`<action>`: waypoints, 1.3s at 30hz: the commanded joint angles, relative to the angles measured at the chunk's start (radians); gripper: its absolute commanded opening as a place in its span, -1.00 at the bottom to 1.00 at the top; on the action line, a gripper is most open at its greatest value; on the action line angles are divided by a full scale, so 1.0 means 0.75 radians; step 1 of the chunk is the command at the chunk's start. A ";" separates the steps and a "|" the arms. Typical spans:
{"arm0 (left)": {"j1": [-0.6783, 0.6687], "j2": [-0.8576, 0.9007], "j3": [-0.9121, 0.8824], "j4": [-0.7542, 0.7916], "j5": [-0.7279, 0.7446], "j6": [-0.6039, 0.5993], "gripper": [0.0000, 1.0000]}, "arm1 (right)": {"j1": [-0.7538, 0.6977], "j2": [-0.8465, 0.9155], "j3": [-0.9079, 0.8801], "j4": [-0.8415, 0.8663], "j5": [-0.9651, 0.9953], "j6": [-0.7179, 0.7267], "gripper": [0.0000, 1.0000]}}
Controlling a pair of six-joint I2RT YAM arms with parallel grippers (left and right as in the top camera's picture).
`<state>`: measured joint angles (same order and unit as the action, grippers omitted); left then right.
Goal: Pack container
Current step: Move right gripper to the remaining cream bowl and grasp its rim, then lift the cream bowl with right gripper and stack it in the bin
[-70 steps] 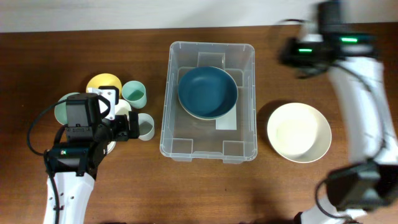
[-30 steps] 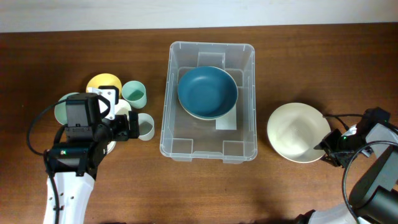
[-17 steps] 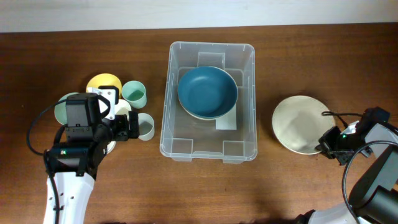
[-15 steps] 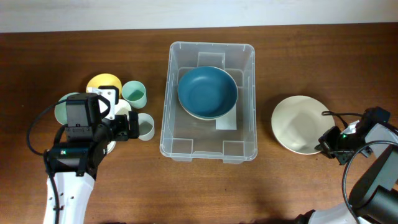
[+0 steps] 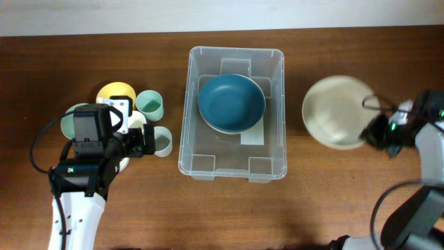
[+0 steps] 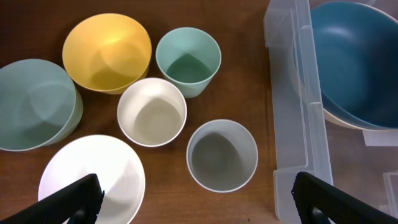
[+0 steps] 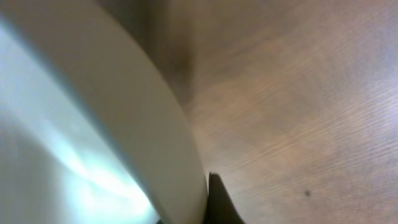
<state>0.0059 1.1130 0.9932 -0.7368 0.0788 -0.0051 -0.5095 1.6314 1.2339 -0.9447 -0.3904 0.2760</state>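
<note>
The container (image 5: 186,104) is a clear plastic bin in the middle of the table, with a blue bowl (image 5: 232,103) lying in its far half. To its right, my right gripper (image 5: 378,130) is shut on the right rim of a cream bowl (image 5: 334,111), which hangs tilted above the table. In the right wrist view the cream bowl's wall (image 7: 124,106) fills the left side, with one dark finger (image 7: 216,202) pressed against it. My left gripper (image 6: 199,208) stands open above a grey cup (image 6: 222,155), left of the container's wall (image 6: 291,124).
Left of the container stand a cream cup (image 6: 152,112), a teal cup (image 6: 188,61), a yellow bowl (image 6: 107,51), a green bowl (image 6: 34,102) and a white bowl (image 6: 90,180). The blue bowl (image 6: 357,62) shows at the left wrist view's right edge.
My right gripper shut on the cream bowl's rim, tipped it up and lifted it off the table toward the far side. The left arm has not moved.
</note>
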 commanded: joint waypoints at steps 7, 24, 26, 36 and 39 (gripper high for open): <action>-0.005 -0.003 0.022 0.003 0.006 -0.008 0.99 | 0.569 -0.115 0.552 -0.145 0.153 -0.079 -0.92; -0.005 -0.003 0.022 0.003 0.006 -0.008 0.99 | 1.008 0.364 1.076 -0.190 0.292 -0.186 -0.92; -0.005 -0.003 0.022 0.003 0.006 -0.009 0.99 | 1.007 0.501 1.309 -0.346 0.292 -0.189 -0.93; -0.005 -0.003 0.022 -0.003 0.006 -0.009 0.99 | 1.008 0.830 1.526 -0.561 0.282 -0.229 -0.92; -0.005 -0.003 0.022 -0.003 0.006 -0.009 0.99 | 1.008 0.859 1.526 -0.560 0.282 -0.229 -0.92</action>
<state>0.0059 1.1130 0.9936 -0.7391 0.0788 -0.0051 0.2497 2.2776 2.3592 -1.3655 -0.1730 0.1146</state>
